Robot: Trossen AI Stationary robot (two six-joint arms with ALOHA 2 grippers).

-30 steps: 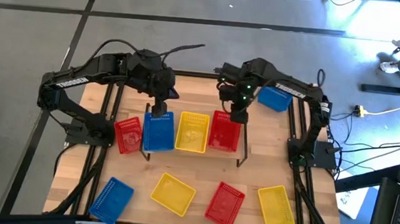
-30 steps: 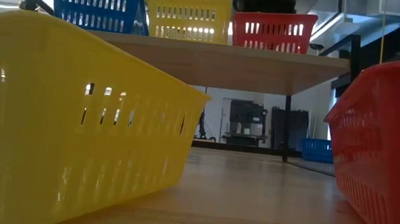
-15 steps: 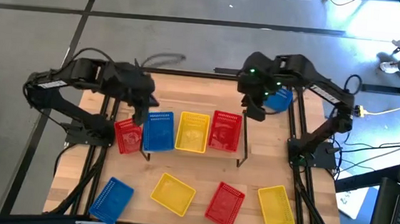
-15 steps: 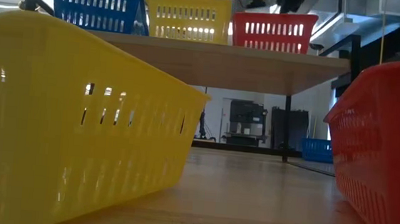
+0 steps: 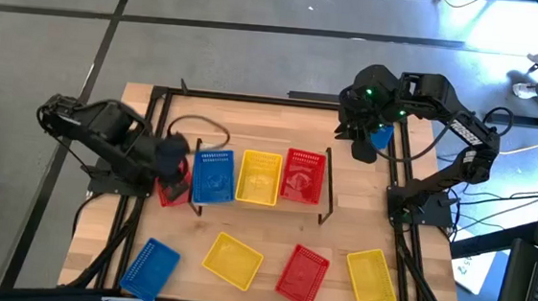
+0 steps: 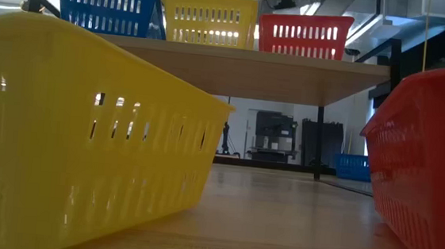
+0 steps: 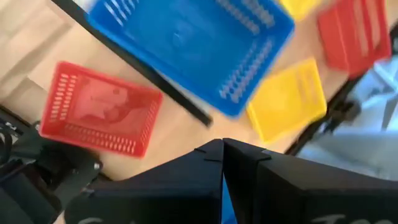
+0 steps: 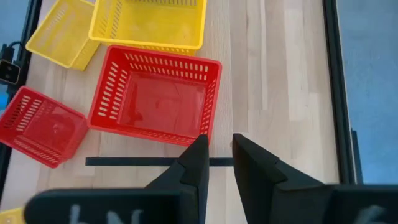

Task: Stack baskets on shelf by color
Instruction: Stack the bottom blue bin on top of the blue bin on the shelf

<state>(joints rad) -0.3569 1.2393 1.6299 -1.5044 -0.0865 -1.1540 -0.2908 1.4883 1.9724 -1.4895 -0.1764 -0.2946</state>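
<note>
1. Both arms have pulled away from the shelf (image 5: 325,211) since earlier.
2. Left end effector (image 5: 170,152), fingers together, hovers over a red basket (image 5: 172,189) beside it.
3. Right end effector (image 5: 362,150), fingers slightly apart and empty, hangs beside a blue basket (image 5: 382,134).
4. Blue, yellow and red baskets sit on the shelf; four more lie along the desk's (image 5: 281,118) near edge.

Blue basket (image 6: 108,6), yellow basket (image 6: 208,20), red basket (image 6: 305,35) in row on shelf (image 6: 251,65).

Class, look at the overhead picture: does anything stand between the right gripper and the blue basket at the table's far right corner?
Nothing visible does. The right gripper hangs just left of the blue basket, hiding part of it, with no other basket near that corner. The left gripper, shut, is by the red basket beside the shelf.
</note>
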